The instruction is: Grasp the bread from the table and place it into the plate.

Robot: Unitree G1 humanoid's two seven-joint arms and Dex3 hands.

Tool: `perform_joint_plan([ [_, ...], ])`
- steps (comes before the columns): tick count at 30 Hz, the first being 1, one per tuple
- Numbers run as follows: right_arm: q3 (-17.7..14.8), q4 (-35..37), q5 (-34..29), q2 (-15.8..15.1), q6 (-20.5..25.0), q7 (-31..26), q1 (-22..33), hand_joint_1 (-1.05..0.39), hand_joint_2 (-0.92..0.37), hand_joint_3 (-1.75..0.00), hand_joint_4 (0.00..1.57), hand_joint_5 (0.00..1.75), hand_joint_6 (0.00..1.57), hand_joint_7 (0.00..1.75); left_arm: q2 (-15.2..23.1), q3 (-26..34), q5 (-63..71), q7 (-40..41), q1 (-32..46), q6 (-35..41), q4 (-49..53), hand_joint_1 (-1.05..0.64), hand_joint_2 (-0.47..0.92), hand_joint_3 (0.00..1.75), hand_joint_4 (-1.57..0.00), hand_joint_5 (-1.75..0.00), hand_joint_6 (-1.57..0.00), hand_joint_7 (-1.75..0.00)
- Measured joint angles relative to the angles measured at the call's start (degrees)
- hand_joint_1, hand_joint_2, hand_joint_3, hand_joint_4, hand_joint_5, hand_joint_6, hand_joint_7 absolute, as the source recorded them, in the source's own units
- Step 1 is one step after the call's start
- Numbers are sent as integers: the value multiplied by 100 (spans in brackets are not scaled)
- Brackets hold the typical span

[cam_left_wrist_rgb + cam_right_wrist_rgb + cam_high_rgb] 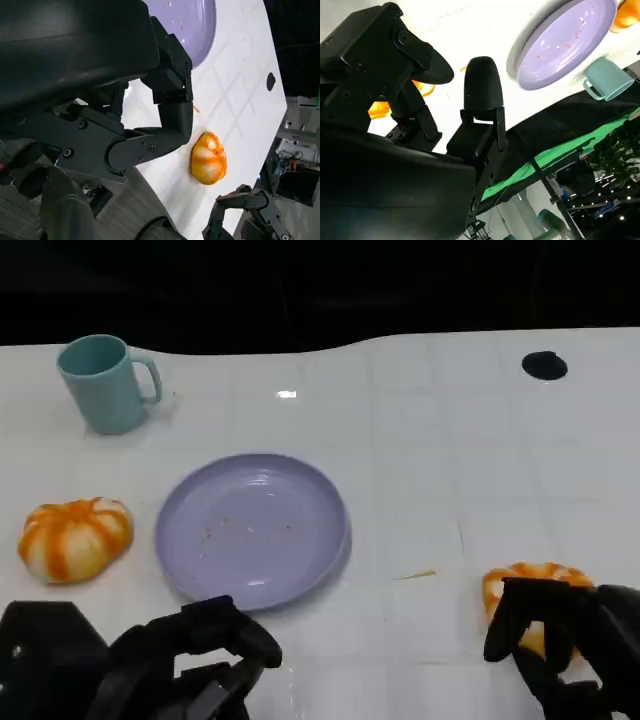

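Orange-and-white striped, the round bread roll [530, 585] nearest our right hand [560, 645] lay on the white tiled table [450, 470], well to the right of the lavender round plate [250, 528]. Our right hand's fingers were nearly shut in front of its near side; we could not tell whether they touched it, and we judged it not yet gripped. A second striped roll [75, 538] sat left of the plate, beyond our left hand [190, 665], whose fingers were curled in on nothing. A teal mug [103, 382] stood farther back. From the left wrist we saw the right-side roll [208, 158] lying free on the table, clear of fingers; the head view hid that behind the hand.
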Motion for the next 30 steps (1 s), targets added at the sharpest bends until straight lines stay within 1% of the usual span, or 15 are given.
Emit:
perform_joint_plan([
  [1,-14,-15,23,0,29,29,-1,4,-28,-125,84,174,91,101,0,0,0,0,0,0,0,-35,92,57,-64,-175,-58,-146],
  [3,-39,-44,53,-1,105,70,-4,5,-29,-123,83,174,93,94,0,0,3,0,0,-1,0,-35,92,57,-64,-175,-58,-146],
  [4,-48,-55,54,-6,118,78,-5,1,-31,-114,80,157,92,84,1,-1,4,0,0,-1,0,-35,92,57,-64,-175,-58,-146],
  [5,-49,-92,26,-13,157,93,-6,0,-32,-110,80,150,93,77,0,-1,3,0,-1,-1,0,-35,92,57,-64,-175,-58,-146],
  [7,-54,-238,-131,-38,283,109,-10,-9,-33,-100,79,126,94,64,0,0,2,0,-1,0,0,-34,92,57,-63,-175,-57,-146],
  [9,-62,-392,-342,-112,430,138,-24,-13,-33,-96,79,117,95,57,0,1,2,0,-2,0,1,-34,92,57,-63,-175,-57,-146],
  [12,-64,-555,-693,-203,638,216,-42,-22,-37,-85,66,111,89,41,0,1,2,0,-2,-3,5,-35,92,57,-64,-175,-57,-146],
  [13,-62,-627,-859,-263,732,298,-42,-26,-45,-69,61,96,84,30,0,2,2,-1,-2,-4,10,-35,92,57,-63,-175,-57,-146],
  [15,-61,-777,-1138,-406,891,484,-43,-30,-60,-42,57,74,80,16,1,3,3,-1,-2,-10,16,-35,92,57,-63,-175,-57,-146],
  [16,-60,-875,-1275,-466,988,613,-43,-33,-68,-26,52,61,75,9,1,3,2,-1,-2,-11,16,-35,92,57,-63,-175,-57,-146],
  [18,-59,-1059,-1449,-557,1164,861,-43,-36,-75,-13,48,51,71,3,1,3,2,-1,-2,-11,17,-35,92,57,-63,-175,-57,-145],
  [19,-59,-1129,-1519,-583,1243,960,-43,-40,-78,-9,40,45,62,1,1,3,2,-1,-2,-11,17,-35,92,57,-63,-175,-58,-145],
  [22,-53,-1286,-1660,-614,1407,1226,-44,-47,-82,-5,26,37,45,0,1,4,3,-1,-2,-13,17,-35,92,57,-63,-175,-58,-145],
  [25,-51,-1415,-1770,-649,1532,1448,-44,-52,-85,-3,16,34,34,0,0,3,3,0,-2,-13,17,-35,92,56,-64,-175,-58,-145],
  [30,22,-1517,-2022,-664,1803,1877,-64,-54,-87,-2,13,34,32,1,-24,2,2,1,-7,-6,17,-36,92,56,-64,-175,-58,-145],
])
